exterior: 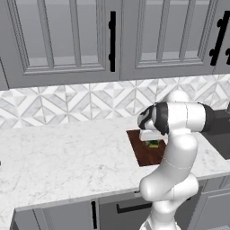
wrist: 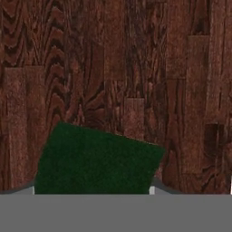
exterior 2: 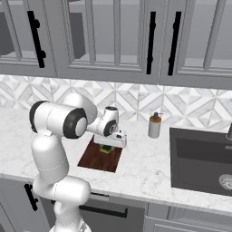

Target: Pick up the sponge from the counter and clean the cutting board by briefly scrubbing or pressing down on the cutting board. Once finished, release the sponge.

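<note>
gripper (exterior 2: 108, 146): closed on the sponge, pointing straight down over the board; a grip from above like this suits pressing the block flat on the wood.
sponge (wrist: 97, 161): pinched between the jaws, green scrub layer facing the hand camera, sitting low over the cutting board; in the base views it is a small green and yellow patch under the hand.
contact: i cannot tell whether the sponge's underside is touching the wood or just above it; its lower face is hidden by its own body.
fingertips: cut off at the bottom of the hand view, only pale slivers show either side of the sponge.
cutting board (exterior: 144, 152): lies flat on the counter near the front edge, dark grain behind the sponge in the hand view; the arm hides its right part from the left camera.
counter (exterior: 67, 152): white marble top carrying the board.
task stage: judged as the scrubbing or pressing step, release not yet done.
soap bottle (exterior 2: 155, 125): stands beyond the board, beside the sink (exterior 2: 201, 158), well apart from the work.
</note>
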Motion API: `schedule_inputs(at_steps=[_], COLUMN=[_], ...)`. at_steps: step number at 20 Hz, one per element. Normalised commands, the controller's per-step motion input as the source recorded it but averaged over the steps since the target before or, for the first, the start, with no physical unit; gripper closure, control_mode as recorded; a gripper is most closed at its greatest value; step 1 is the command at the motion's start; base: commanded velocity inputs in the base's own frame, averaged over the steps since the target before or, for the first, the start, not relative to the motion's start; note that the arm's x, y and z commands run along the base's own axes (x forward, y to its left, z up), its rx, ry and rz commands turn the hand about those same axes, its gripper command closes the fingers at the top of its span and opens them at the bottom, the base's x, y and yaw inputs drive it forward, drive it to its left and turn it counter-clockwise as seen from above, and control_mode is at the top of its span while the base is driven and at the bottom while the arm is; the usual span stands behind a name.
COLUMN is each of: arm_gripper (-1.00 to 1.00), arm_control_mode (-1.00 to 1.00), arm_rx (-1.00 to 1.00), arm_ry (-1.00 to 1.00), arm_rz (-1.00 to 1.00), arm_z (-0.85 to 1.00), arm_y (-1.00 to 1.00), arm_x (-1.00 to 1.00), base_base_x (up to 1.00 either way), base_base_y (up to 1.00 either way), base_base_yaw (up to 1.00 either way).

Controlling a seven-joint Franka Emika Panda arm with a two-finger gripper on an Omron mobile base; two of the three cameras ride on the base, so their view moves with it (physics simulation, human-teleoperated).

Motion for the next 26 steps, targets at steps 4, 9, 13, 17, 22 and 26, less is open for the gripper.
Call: schedule_inputs(at_steps=[4,9,13,17,22,26], arm_gripper=[1.00,1.00,1.00,1.00,1.00,1.00], arm_control_mode=[-1.00,-1.00,-1.00,-1.00,-1.00,-1.00], arm_rx=[0.00,0.00,0.00,0.00,0.00,0.00], arm_ry=[0.00,0.00,0.01,0.00,0.00,-0.02], arm_rz=[0.00,0.00,0.00,0.00,0.00,0.00], arm_z=[-0.01,-0.12,-0.42,-0.59,-0.72,-0.25], arm_y=[0.00,0.00,0.00,0.00,0.00,-0.04], arm_x=[-0.20,-0.35,-0.29,-0.24,-0.22,-0.27], base_base_x=[0.00,0.00,0.00,0.00,0.00,0.00], base_base_y=[0.00,0.00,0.00,0.00,0.00,0.00], base_base_yaw=[0.00,0.00,0.00,0.00,0.00,0.00])
